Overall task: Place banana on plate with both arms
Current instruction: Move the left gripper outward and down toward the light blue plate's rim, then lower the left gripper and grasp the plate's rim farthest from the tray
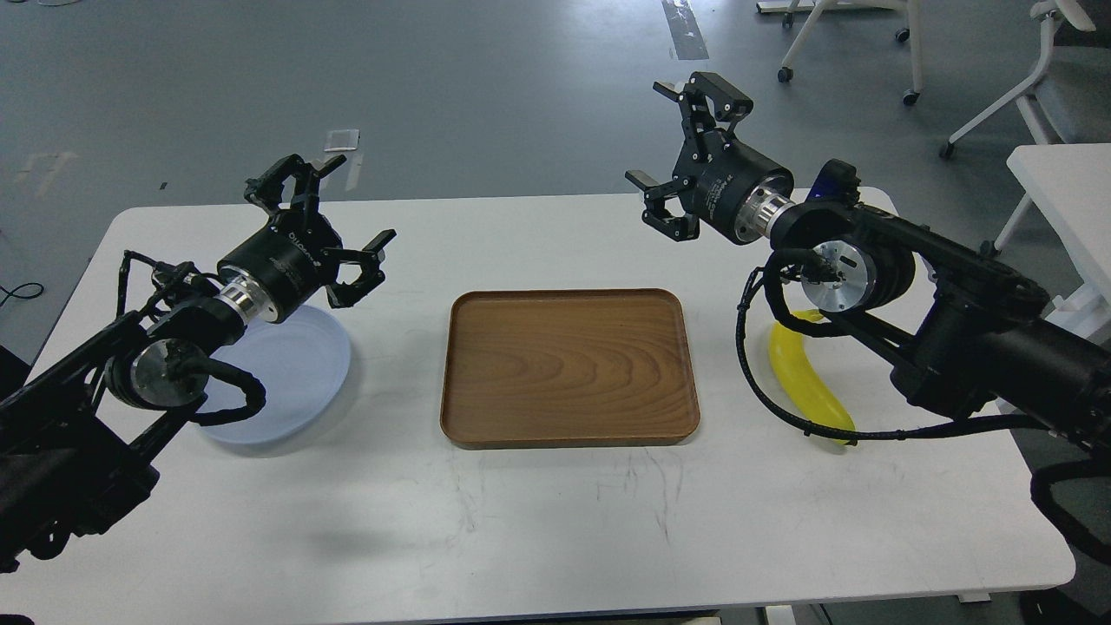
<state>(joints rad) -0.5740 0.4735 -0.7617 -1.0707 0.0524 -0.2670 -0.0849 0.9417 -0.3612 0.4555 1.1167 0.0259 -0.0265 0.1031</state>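
Under right arm (955, 295), banana (803, 382), tray (564, 369) beside

The big brown tray (568, 369) fills the middle of the white table (538, 529), between the plate (299, 382) at left and the banana (803, 382) at right.

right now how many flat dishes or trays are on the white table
2. A round pale blue-grey plate lies at the table's left, partly hidden under the open left gripper. A rectangular brown wooden tray sits in the middle. None other shows, though the arms hide some surface.

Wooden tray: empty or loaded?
Empty. The wooden tray shows bare wood grain all over; the banana lies on the table to its right.
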